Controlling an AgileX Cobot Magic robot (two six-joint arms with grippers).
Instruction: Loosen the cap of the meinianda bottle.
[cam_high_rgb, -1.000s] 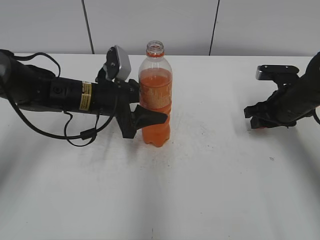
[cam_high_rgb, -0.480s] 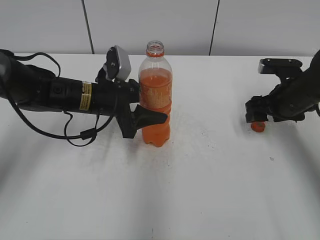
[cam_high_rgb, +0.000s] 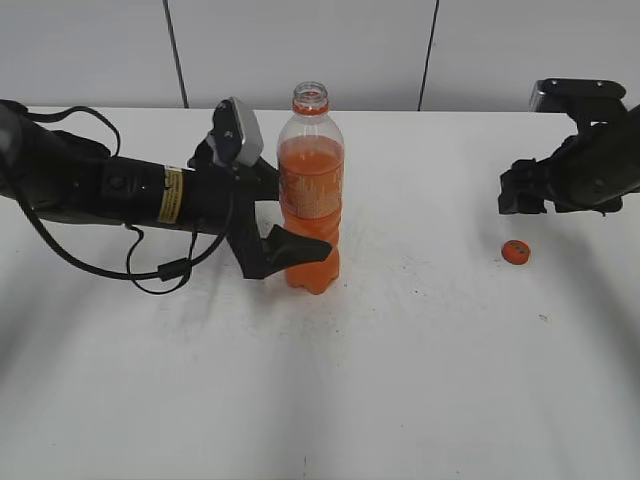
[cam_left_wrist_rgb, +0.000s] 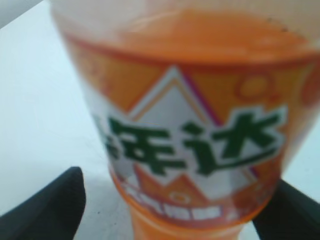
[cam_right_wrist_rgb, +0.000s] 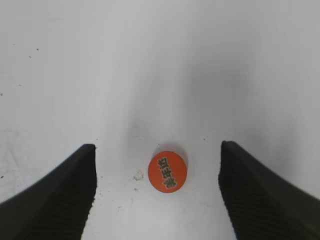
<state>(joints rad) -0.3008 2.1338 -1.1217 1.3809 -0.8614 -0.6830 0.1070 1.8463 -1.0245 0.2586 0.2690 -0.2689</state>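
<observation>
Risen right hand (cam_right_wrist_rgb: 157, 195); cap (cam_right_wrist_rgb: 167, 174) below.

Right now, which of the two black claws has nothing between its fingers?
The right gripper, open above the white table; the small round orange plastic cap lies free below it. The left gripper has the tall clear orange-soda bottle between its fingers.

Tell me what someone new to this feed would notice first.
Probably the meinianda bottle standing upright mid-table with its neck open, the left gripper with its fingers around its lower body. Next, the cap lying alone on the white table far right, the right gripper open above it.
</observation>
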